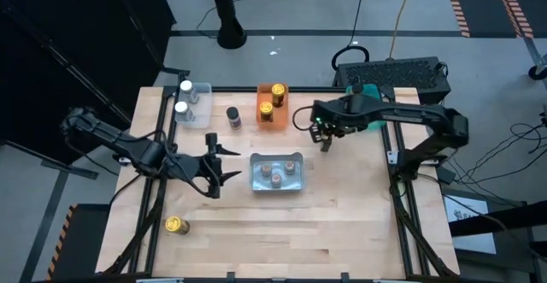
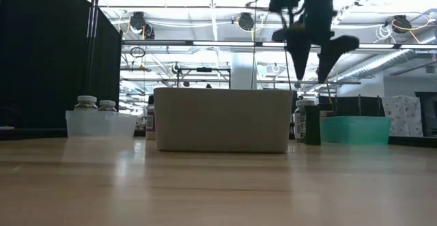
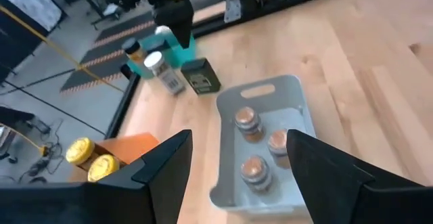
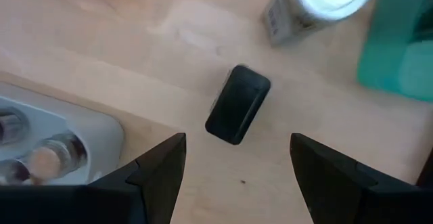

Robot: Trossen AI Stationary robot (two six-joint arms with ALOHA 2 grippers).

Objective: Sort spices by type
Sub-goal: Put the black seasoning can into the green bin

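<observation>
The grey plastic bin (image 1: 256,180) at the middle of the pale wooden table (image 1: 342,223) is taken as the landmark. Nearest the table's front edge, well to the bin's front-left, a lone gold-lidded spice jar (image 1: 175,225) is lying by itself. Three brown-lidded jars (image 1: 277,173) are being held inside the grey bin, standing upright.

Just to the left of the bin, the left gripper (image 1: 224,163) is being held above the table with its two dark fingers (image 3: 166,166) spread wide apart and nothing between them; in the left wrist view the bin and its three jars are showing in the gap.

Behind the bin and to its right, the right gripper (image 1: 326,140) is being hung over the table, its fingers (image 4: 159,166) likewise parted with nothing gripped. Beneath it a small black rectangular container (image 4: 238,104) is lying on the wood, and beside that a white-lidded jar (image 4: 318,4) is standing just next to a teal plastic bin (image 4: 399,48).

Behind the grey bin, an orange plastic bin (image 1: 272,116) is holding two gold-lidded jars (image 1: 272,99). Left of it a dark-lidded jar (image 1: 233,116) is standing alone on the table. Farther left, at the far-left corner, a clear plastic bin (image 1: 197,116) is holding two white-lidded jars (image 1: 183,97).
</observation>
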